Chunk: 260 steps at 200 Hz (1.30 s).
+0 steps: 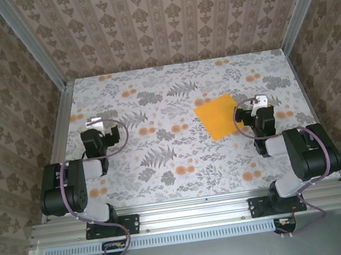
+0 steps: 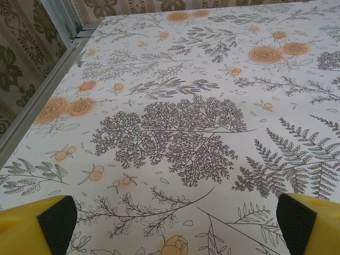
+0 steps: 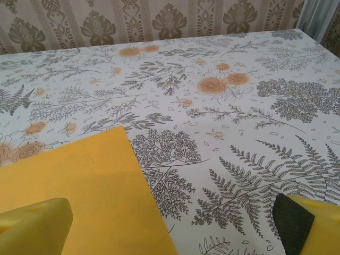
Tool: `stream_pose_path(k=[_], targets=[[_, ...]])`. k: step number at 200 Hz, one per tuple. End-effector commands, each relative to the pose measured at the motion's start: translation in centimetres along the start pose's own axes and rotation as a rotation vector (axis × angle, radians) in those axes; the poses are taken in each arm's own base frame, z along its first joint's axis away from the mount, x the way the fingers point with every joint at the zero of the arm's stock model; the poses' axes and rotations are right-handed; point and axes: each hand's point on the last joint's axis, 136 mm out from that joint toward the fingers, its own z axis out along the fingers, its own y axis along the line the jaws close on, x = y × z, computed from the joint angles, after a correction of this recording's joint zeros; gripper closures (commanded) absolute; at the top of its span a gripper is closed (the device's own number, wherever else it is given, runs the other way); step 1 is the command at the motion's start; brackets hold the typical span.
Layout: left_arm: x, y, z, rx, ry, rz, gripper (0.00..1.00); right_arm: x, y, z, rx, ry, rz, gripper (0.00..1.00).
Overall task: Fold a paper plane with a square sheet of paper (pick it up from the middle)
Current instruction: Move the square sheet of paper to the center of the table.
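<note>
The square sheet of paper lies flat and unfolded on the flowered tablecloth, right of the table's middle. In the right wrist view the orange-yellow sheet covers the lower left, its right edge running between my fingers. My right gripper hovers just right of the sheet, open, with nothing between its fingers. My left gripper stands far to the left over bare cloth, open and empty; its yellow fingertips show at the bottom corners of the left wrist view.
Patterned walls and aluminium rails enclose the table on three sides. The flowered tablecloth covers the whole surface between the arms. Both arm bases sit on the front rail.
</note>
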Motion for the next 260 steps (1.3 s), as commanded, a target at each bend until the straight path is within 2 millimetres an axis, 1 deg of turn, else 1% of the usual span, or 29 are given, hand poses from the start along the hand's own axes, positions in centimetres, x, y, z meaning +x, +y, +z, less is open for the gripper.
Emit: stream_pose_path(k=[1,150,162,180,191,194,197,202,207,210,223,232,238,249,253,260], targets=[[-0.7,0.2,0.3,-0.006,-0.014,0.013,0.0,-1.0,0.3,0.3,-0.017,-0.026,-0.001,0.0],[-0.7,0.1,0.2,0.001,-0.017,0.009,0.0,-1.0,0.3,0.4,-0.017,-0.026,-0.001,0.0],[-0.8,0.1,0.1,0.003,-0.021,0.009,0.0,-1.1,0.6,0.2,-0.031,-0.03,-0.011,0.0],[-1.3,0.3,0.1,0.002,-0.005,0.004,0.0,-2.2,2.8,-0.5,-0.086,-0.023,-0.096,0.0],[-1.7,0.6,-0.1,-0.014,0.003,-0.005,0.0,-3.5,3.0,-0.9,-0.052,-0.007,-0.126,0.0],[-1.8,0.7,-0.1,-0.017,0.007,-0.007,0.0,-3.1,3.0,-0.8,-0.042,0.019,-0.135,0.0],[-2.0,0.8,-0.3,-0.02,0.01,-0.01,0.0,-4.3,3.1,-1.2,-0.035,0.001,-0.134,0.0],[-2.1,0.9,-0.4,-0.022,0.018,-0.017,0.0,-4.7,3.1,-1.4,-0.02,0.02,-0.135,0.0],[-2.4,1.1,-0.6,-0.025,0.025,-0.024,0.0,-5.3,3.0,-1.6,0.0,0.035,-0.124,0.0],[-2.6,1.3,-0.7,-0.028,0.026,-0.026,0.0,-5.4,2.8,-1.7,0.013,0.052,-0.105,0.0],[-3.2,1.5,-1.3,-0.036,0.055,-0.051,0.0,-6.8,2.6,-2.2,0.045,0.107,-0.007,0.0],[-3.5,2.0,-1.8,-0.062,0.082,-0.092,0.0,-7.0,2.7,-2.5,0.049,0.169,0.053,0.0],[-3.7,2.8,-2.1,-0.107,0.103,-0.144,0.0,-7.1,3.0,-2.6,0.041,0.204,0.088,0.0],[-3.8,3.9,-2.9,-0.176,0.162,-0.247,0.0,-6.9,3.8,-2.6,0.018,0.279,0.145,0.0],[-3.9,3.9,-3.1,-0.175,0.175,-0.271,0.0,-6.8,4.1,-2.6,0.012,0.308,0.175,0.0],[-4.2,3.4,-3.3,-0.149,0.188,-0.298,0.0,-6.0,5.0,-2.6,-0.015,0.383,0.207,0.0]])
